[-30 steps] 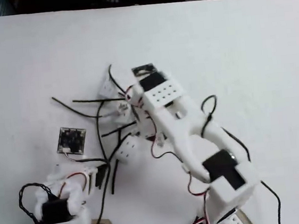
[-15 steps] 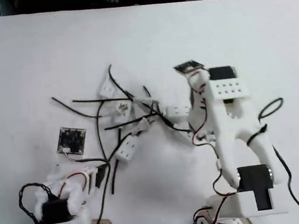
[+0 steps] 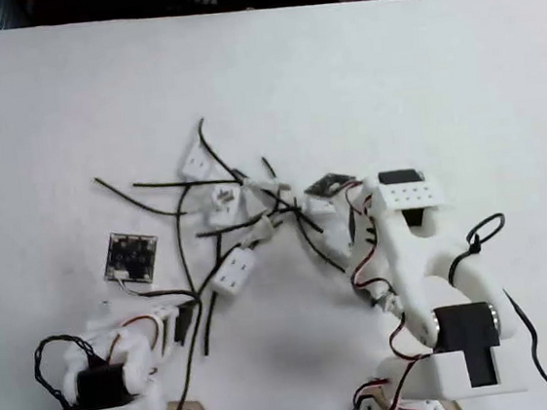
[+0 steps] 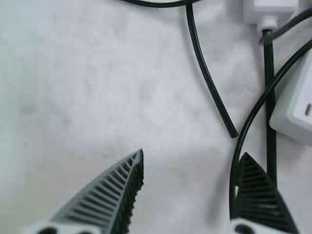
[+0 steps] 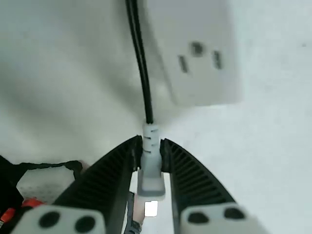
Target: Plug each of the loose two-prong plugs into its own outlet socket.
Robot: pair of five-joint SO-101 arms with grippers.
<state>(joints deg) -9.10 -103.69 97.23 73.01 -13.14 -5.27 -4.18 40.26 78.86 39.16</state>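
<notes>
My right gripper is shut on a white two-prong plug whose black cord runs away from the jaws. Just beyond it lies a white outlet socket with its slots facing up. In the high view the right gripper sits at the right end of a tangle of black cords, white sockets and plugs. My left gripper is open low over the table, a black cord ahead of it and a white socket beside one finger.
A small dark square circuit board lies left of the tangle. The left arm rests at the near left edge. The white table stretches bare behind and to the right of the cords.
The right arm swung from the middle of the tangle to the right, then drew back toward its base, dragging a plug and cords with it. The left arm stayed still.
</notes>
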